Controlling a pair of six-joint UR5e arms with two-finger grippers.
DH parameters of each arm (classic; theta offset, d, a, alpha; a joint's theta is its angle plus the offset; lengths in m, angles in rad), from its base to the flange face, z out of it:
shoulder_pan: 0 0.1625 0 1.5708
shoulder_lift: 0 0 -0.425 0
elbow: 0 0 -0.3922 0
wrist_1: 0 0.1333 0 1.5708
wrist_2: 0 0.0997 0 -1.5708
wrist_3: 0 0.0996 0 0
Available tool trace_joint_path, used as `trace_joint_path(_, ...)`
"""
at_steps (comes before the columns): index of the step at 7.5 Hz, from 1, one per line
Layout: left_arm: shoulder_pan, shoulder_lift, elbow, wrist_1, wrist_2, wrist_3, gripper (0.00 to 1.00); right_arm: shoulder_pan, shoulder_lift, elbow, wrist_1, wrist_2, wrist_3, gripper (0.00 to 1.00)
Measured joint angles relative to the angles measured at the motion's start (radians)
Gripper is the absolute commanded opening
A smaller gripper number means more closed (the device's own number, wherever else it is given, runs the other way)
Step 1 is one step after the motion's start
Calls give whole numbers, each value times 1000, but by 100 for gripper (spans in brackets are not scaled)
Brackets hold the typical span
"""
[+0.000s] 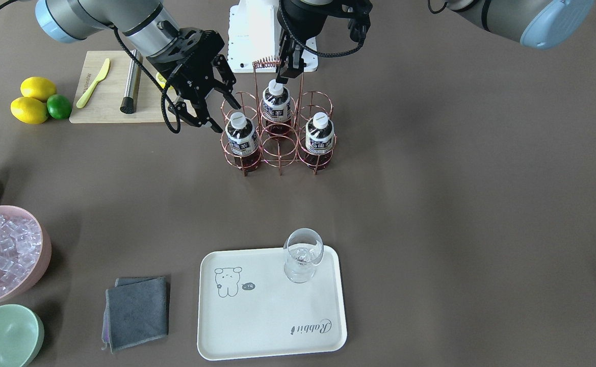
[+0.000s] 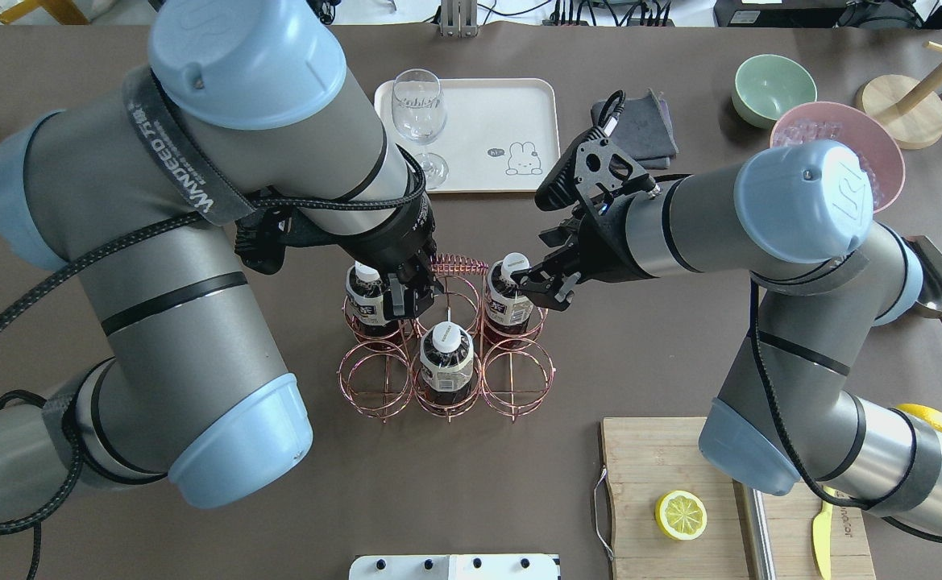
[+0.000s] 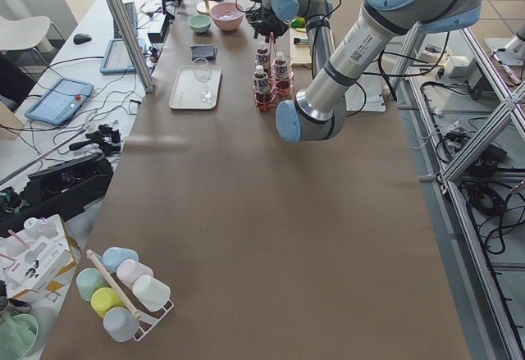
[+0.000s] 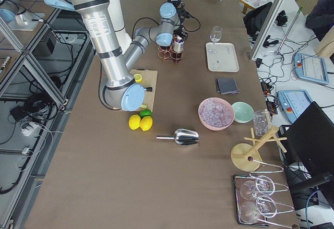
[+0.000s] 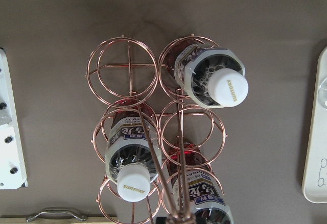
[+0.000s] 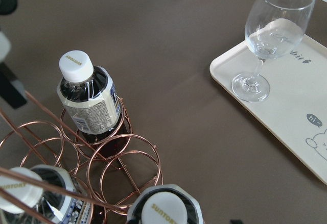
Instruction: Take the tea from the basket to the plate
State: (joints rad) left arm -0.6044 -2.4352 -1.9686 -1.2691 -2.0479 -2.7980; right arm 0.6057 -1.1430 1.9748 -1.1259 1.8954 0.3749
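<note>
Right hand [image 1: 221, 116], its two black fingers spread well apart, hangs tilted just beside a small, white-capped plastic bottle of dark reddish-brown tea [image 1: 240, 135]. I cannot tell whether a fingertip touches it. This bottle stands upright in a corner cell of the rose-gold six-ring wire bottle basket [image 1: 279, 153], in the row nearer the tray and at the robot's right end.

A second matching bottle [image 1: 320, 135] stands in the other end cell of that row. A third matching bottle [image 1: 276, 102] stands in the middle cell of the row nearer the robot.

Over the basket, the left hand [image 1: 282, 76] hangs close to the coiled wire handle [image 1: 267, 63] and just above the third bottle's cap. Its fingers are nearly together.

On the brown bench [image 1: 430, 204], well apart from the basket, lies the cream-white rectangular tray [image 1: 257, 326] with a cartoon rabbit drawing. A clear stemmed glass [image 1: 303, 254] stands upright on one of its corners.
</note>
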Motion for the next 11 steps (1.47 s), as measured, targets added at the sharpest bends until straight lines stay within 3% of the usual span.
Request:
trace_joint_path(6,-1,1,0,1,-1,0,0,-31,10,-10,8,-25,1,64)
trace_joint_path(9,-1,1,0,1,0,0,0,-32,11,-13,13,-25,0,54)
trace_joint_path(11,-2,1,0,1,0,0,0,-32,11,-14,14,-26,-1,54)
